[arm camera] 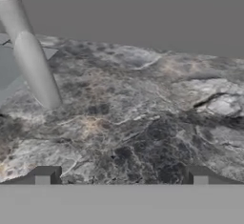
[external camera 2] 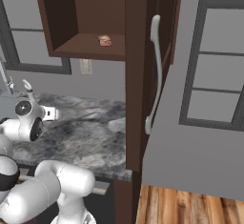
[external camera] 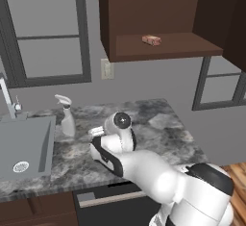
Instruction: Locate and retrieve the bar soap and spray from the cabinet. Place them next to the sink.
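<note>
End effector (arm camera: pixel 121 176) jaws wide apart, nothing between them, sitting low over the marbled bench (external camera: pixel 153 124). Hand view shows both fingertips (arm camera: pixel 44 175) just clear of the stone.

Spray (external camera: pixel 66 119) is upright on the bench, just off the end effector on the sink side, not touching it. In the hand view the bottle body (arm camera: pixel 31 56) leans across the upper left, ahead of the left fingertip and apart from it. Right base view shows its nozzle (external camera 2: pixel 27 86) just past the arm's wrist.

Sink (external camera: pixel 24 148) lies beyond the spray from the end effector, basin set in the bench, round drain (external camera: pixel 20 166) near its front, faucet (external camera: pixel 6 95) at the back edge. Spray stands just beside the sink rim.

Bar soap (external camera: pixel 151 40) is well above the end effector, lying flat on the bottom shelf of the cabinet (external camera: pixel 158 8), near the shelf's middle. Same block in the right base view (external camera 2: pixel 104 40). Cabinet door (external camera 2: pixel 138 75) stands swung out, long pale handle (external camera 2: pixel 153 75) on it.

Wall outlet (external camera: pixel 107 69) sits under the cabinet, above the bench, between soap and end effector in height.
</note>
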Tool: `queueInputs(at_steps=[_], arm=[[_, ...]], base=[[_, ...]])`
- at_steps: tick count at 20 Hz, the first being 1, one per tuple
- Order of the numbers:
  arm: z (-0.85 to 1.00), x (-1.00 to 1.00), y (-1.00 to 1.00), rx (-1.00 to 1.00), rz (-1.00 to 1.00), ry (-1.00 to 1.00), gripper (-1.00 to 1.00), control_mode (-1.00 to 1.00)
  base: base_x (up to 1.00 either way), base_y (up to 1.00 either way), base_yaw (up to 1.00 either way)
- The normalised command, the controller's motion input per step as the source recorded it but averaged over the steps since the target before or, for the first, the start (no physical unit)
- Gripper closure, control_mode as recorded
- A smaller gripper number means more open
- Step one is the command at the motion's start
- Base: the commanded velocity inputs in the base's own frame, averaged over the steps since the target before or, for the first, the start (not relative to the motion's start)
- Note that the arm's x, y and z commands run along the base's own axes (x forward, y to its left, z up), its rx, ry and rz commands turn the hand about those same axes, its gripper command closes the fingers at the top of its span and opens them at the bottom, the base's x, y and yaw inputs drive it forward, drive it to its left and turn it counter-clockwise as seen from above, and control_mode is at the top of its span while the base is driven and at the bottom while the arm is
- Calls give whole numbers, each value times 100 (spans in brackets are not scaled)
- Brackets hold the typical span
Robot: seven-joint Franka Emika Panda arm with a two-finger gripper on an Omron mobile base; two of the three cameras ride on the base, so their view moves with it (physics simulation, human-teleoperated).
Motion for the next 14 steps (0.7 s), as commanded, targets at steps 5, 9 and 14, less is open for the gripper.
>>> queueInputs(at_steps=[5,9,14], arm=[[8,-14,-5,-1,-29,10,-100,-100],[18,-10,-8,-1,-24,15,-100,-100],[4,-1,-8,-2,-15,19,-100,-100]], base=[[0,0,0],[0,0,0],[0,0,0]])
